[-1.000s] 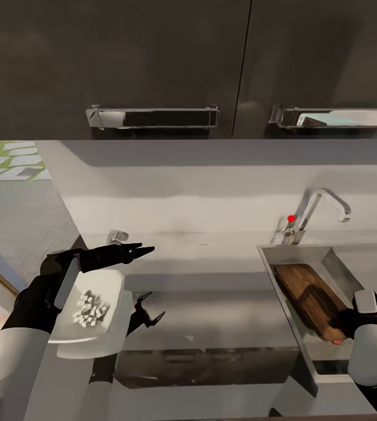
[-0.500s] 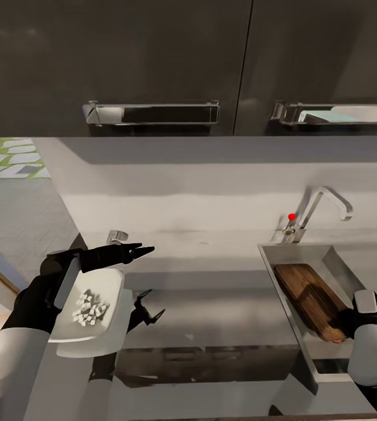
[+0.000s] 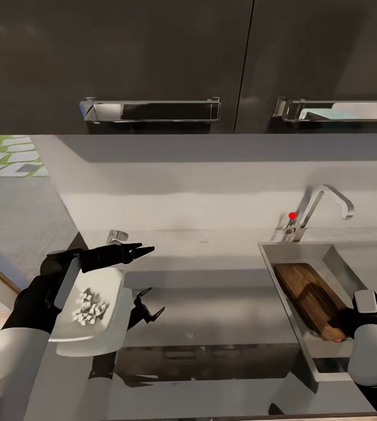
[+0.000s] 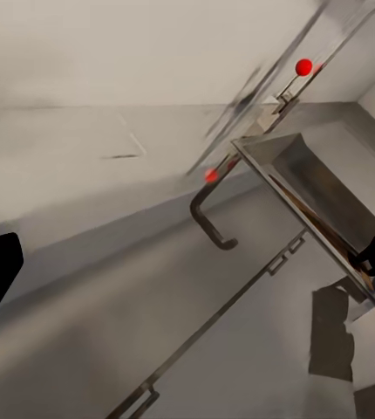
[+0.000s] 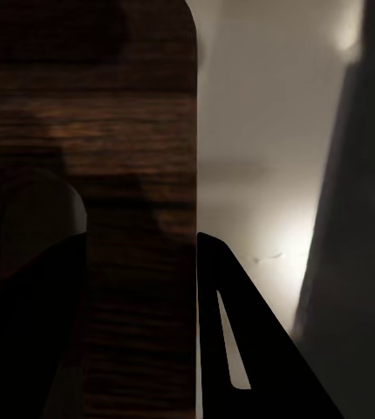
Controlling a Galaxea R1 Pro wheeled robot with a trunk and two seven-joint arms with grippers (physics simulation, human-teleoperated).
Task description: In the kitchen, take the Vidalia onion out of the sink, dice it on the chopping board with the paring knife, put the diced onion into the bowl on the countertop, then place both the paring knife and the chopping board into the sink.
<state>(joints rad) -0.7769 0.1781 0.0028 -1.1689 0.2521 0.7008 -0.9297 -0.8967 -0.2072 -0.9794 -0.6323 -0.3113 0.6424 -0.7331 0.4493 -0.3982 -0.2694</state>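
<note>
From the head camera, the chopping board (image 3: 308, 298) is lying inside the sink (image 3: 329, 257), its long axis slanting from the basin's back corner, nearest the faucet (image 3: 320, 210), toward the near right, where the right tool (image 3: 342, 328) is meeting its near end. That arm is plainly the nearer one; the board's far end is pointing away from it, so any release or withdrawal is turning on that near-end contact. The tool's fingers are lost behind the wrist here, and a small red spot at the board's near corner is too small to name. The paring knife is not something I can pick out in the basin. Well apart on the left, the white bowl (image 3: 92, 310) is sitting at the counter (image 3: 212, 316) edge with the diced onion (image 3: 90, 308) inside, and the left tool (image 3: 134, 251) is hovering above the bowl's far rim, pointing toward the sink, grasping nothing that I can see; whether its fingers are together or parted I cannot tell.

From the left wrist camera, the sink corner (image 4: 301, 175) and the red-tipped lever (image 4: 303, 66) are showing across the glossy counter, blurred and doubled by reflection; a dark shape at one edge is probably part of the tool itself.

From the right wrist camera, the board (image 5: 109, 175) is running crosswise to the tool, with one dark finger (image 5: 240, 349) right against its edge and a shadowy mass over the board's face on the other side, so the tool is seemingly clenched around the board, though that second finger is murky.
</note>
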